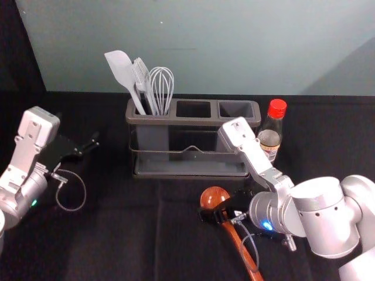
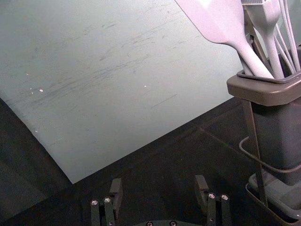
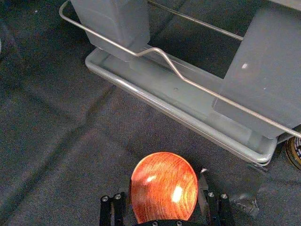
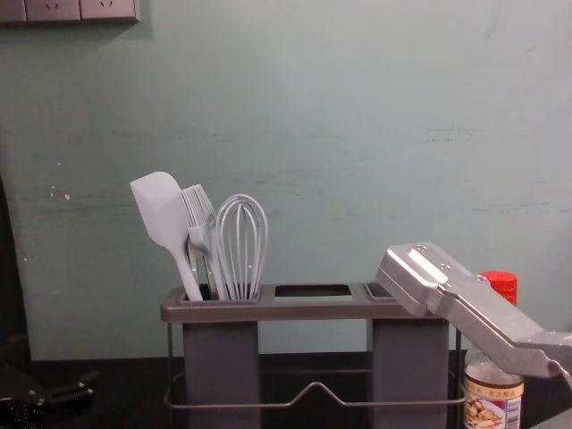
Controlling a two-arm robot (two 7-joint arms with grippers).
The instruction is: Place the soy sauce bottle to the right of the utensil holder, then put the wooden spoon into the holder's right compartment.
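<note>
- Right gripper (image 3: 164, 181): low over the cloth, in front of the utensil holder (image 1: 196, 122); fingers wide apart, one on either side of the spoon's bowl (image 3: 164, 195). Cannot tell whether either finger touches the wood.
- Wooden spoon (image 1: 242, 249): lying down, bowl end at the right gripper, handle running from there back toward the robot and off to the right.
- Soy sauce bottle (image 1: 270, 137): ahead and to the right of that gripper, upright, just beside the holder's right end. First half of the job looks done; picking up the spoon seems the step in hand.
- Right compartment (image 1: 236, 109): ahead of the right gripper and above it, slightly to its right; nothing seen standing in it.
- Handling, my guess: light, stiff, not fragile. Glossy finish and rounded bowl could slip or twist under a shallow pinch.
- Best hold: the neck or the bowl's base, fingers square across. That leaves the handle free to swing down and go in first.
- Watch for: long handle dragging or sagging in the lift, then catching the compartment rim or nudging the bottle.
- Left gripper (image 2: 158, 182): idle out left of the holder, fingers wide, nothing between them.
</note>
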